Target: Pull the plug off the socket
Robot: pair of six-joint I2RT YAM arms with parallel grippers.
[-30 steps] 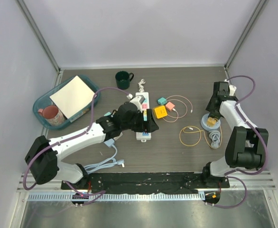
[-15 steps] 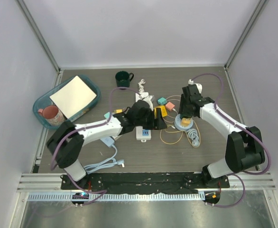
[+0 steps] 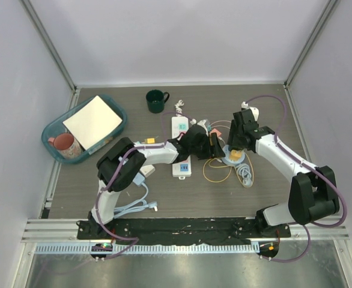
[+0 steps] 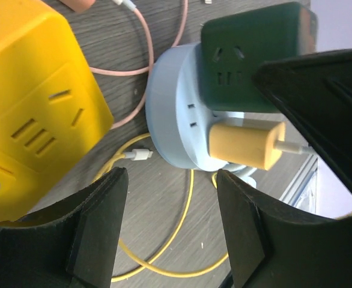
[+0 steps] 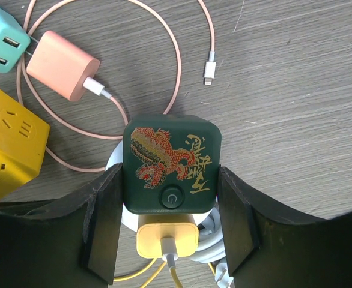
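standing open and empty, the left jaws are held near the yellow plug (image 4: 246, 146), seated in the top of the round socket (image 4: 170, 108), its long axis crosswise to their reach; the green cube (image 5: 171, 162) on top is clamped by the right jaws

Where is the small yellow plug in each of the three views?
Top external: right of centre, the yellow plug at the round blue base.
Left wrist: right of centre, sticking out of the base's top.
Right wrist: bottom centre, just below the green block held in the right claw.
Shared landmark: the round blue base, only a pale sliver in the right wrist view.
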